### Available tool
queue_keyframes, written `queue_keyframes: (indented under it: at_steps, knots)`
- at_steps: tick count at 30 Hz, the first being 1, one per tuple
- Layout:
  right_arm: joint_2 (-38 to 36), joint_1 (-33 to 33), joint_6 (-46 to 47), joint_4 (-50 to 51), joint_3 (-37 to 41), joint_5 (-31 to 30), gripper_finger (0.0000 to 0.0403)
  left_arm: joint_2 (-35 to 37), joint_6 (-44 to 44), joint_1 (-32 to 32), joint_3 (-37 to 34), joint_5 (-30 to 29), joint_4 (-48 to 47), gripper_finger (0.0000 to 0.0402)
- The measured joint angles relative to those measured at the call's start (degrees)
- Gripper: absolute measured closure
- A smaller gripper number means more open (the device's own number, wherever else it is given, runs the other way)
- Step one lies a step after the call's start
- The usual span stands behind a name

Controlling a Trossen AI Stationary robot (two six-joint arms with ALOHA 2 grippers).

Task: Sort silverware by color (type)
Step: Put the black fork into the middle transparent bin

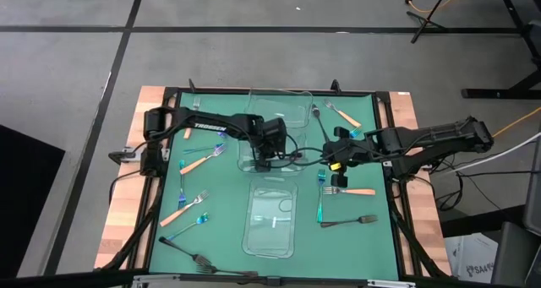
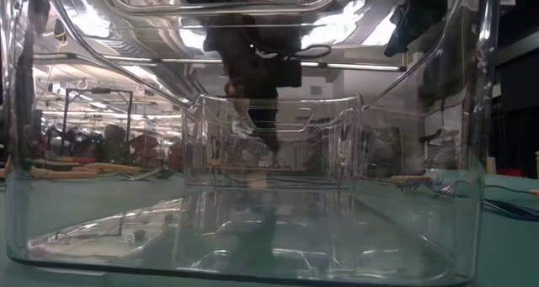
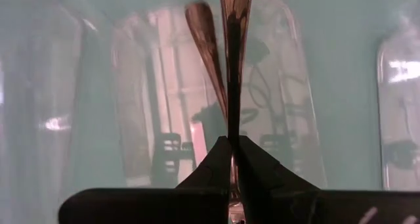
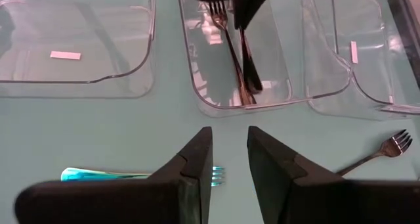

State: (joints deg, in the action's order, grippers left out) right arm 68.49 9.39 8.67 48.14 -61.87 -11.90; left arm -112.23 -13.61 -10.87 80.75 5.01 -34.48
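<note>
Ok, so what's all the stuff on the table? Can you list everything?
Clear containers: three, see-through, in a row down the mat's middle.
Orange-handled forks: at least four, silver with orange, scattered on both sides of the mat.
Blue-teal forks: at least two, shiny, one on each side of the nearest container.
Dark forks: two on the mat near its front, at least one lying in the middle container.
Green mat: one, green, on the wooden table.
Left gripper: shut on a dark fork over the middle container.
Right gripper: open, above a blue-teal fork.
</note>
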Motion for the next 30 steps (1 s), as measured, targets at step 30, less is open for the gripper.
queue_keyframes:
  at_steps: [30]
  knots:
    - [0.0, 0.0, 0.0, 0.0, 0.0, 0.0, 0.0317, -4.6, -0.3, 0.2, 0.1, -4.3, 1.0, 0.0382]
